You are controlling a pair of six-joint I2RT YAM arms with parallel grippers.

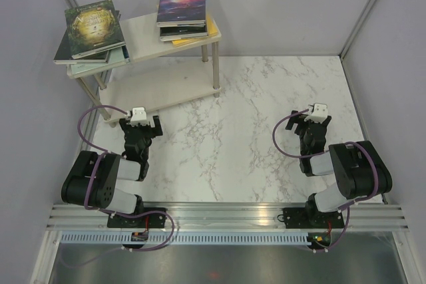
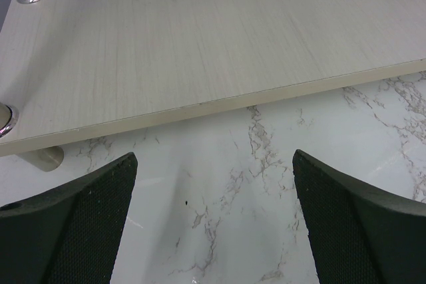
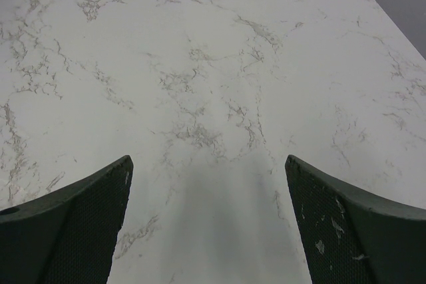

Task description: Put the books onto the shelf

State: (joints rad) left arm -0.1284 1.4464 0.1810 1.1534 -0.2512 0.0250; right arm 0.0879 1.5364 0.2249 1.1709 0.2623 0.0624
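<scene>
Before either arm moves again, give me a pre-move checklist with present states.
1. Left end effector open, empty: ok.
2. Right end effector open, empty: ok.
3. Purple galaxy stack resting on shelf top board: ok.
4. Green-gold stack fully supported: not ok, it appears to overhang the board's left end.
5. Books visible on table: none in the overhead view, ok.
6. Every book counted: cannot tell, the stacks hide covers.

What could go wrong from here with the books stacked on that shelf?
The left stack appears to overhang the top board's left end, so a bump might tip it off. The open left end effector hovers close to the lower board's front edge; driving forward could jolt the shelf. In the right stack, the yellow book pokes out toward the right end and might slide.
</scene>
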